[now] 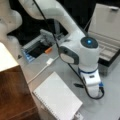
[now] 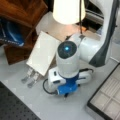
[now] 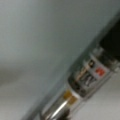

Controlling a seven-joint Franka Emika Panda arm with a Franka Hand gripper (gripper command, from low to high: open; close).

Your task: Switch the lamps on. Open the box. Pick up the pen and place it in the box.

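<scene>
The box (image 1: 108, 50) stands open at a front view's right, its pale lid (image 1: 106, 21) raised; its grey compartments (image 2: 107, 97) show at a front view's bottom right. A lamp shade (image 2: 66, 10) glows at a front view's top. My gripper (image 1: 92, 87) (image 2: 67, 91) is down at the table beside the white notepad, its fingers hidden under the wrist. The pen (image 3: 85, 82) is in the wrist view's lower right corner, a dark barrel with a printed label and a metal end, lying slantwise right below the camera. A dark tip (image 1: 78, 85) pokes out left of the gripper.
A white notepad (image 1: 57, 97) (image 2: 43, 52) lies next to the gripper. A white cable with its plug (image 1: 48, 62) runs behind it. An open black tray with a blue edge (image 1: 35, 50) sits further back. A wooden shelf (image 1: 12, 92) (image 2: 22, 15) borders the table.
</scene>
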